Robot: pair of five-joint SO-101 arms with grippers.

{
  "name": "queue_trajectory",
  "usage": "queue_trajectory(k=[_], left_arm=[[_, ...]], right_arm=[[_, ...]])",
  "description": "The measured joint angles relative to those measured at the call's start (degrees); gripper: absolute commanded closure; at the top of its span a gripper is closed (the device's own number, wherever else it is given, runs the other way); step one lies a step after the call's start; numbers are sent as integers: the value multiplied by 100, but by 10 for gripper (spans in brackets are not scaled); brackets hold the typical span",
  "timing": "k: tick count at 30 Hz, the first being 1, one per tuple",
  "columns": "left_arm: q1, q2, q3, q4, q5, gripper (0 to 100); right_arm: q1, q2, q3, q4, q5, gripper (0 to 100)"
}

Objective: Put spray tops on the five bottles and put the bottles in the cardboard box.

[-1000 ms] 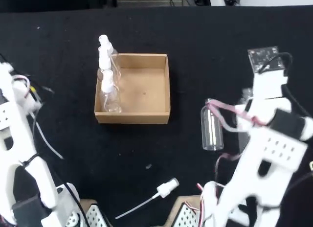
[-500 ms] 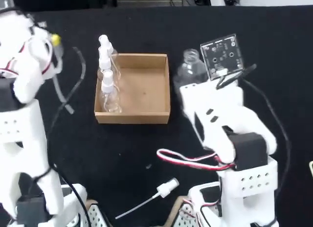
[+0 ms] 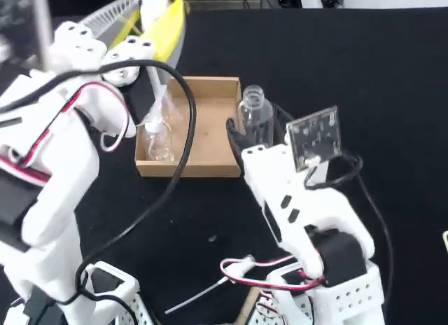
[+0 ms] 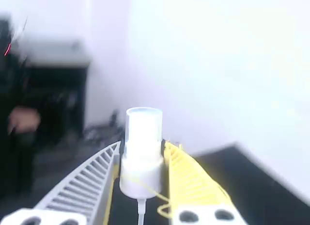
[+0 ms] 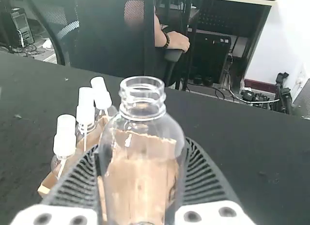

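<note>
The left pincer [image 4: 142, 159] is clamping a spray top [image 4: 143, 137]; the right pincer [image 5: 142, 157] is gripping an uncapped bottle [image 5: 142, 128] upright, just right of the cardboard box [image 3: 213, 139].

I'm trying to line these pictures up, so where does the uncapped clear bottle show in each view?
High view: the uncapped bottle is just beside the right wall of the cardboard box, held in the right end effector.
Left wrist view: not in it.
Right wrist view: close to the camera, mouth up, between the black fingers.
Shared landmark: the capped bottles in the box.
</note>
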Motion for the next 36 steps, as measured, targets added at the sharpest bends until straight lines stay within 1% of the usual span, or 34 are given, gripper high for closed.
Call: queue_trajectory(k=[3,7,13,16,20,24,32,36], left_arm=[[378,0,-53,-510,0,970],[1081,-9,246,-826,-141,970],[1793,0,1020,-1793,-1187,970],[1987,0,1398,-2338,-1477,970],[2013,9,1644,-2769,-1538,970],[2048,9,1653,-2796,-1556,970],[2057,9,1653,-2013,-1556,970],[2057,9,1653,-1837,-1556,970]], right_arm=[[0,-220,273,-9,0,987],[0,-404,431,-26,0,987],[-9,-527,484,-26,0,987],[-9,-527,484,-26,0,987],[-9,-527,484,-26,0,987],[-9,-527,484,-26,0,987],[-9,-527,598,-114,0,987],[-9,-527,598,-132,9,987]])
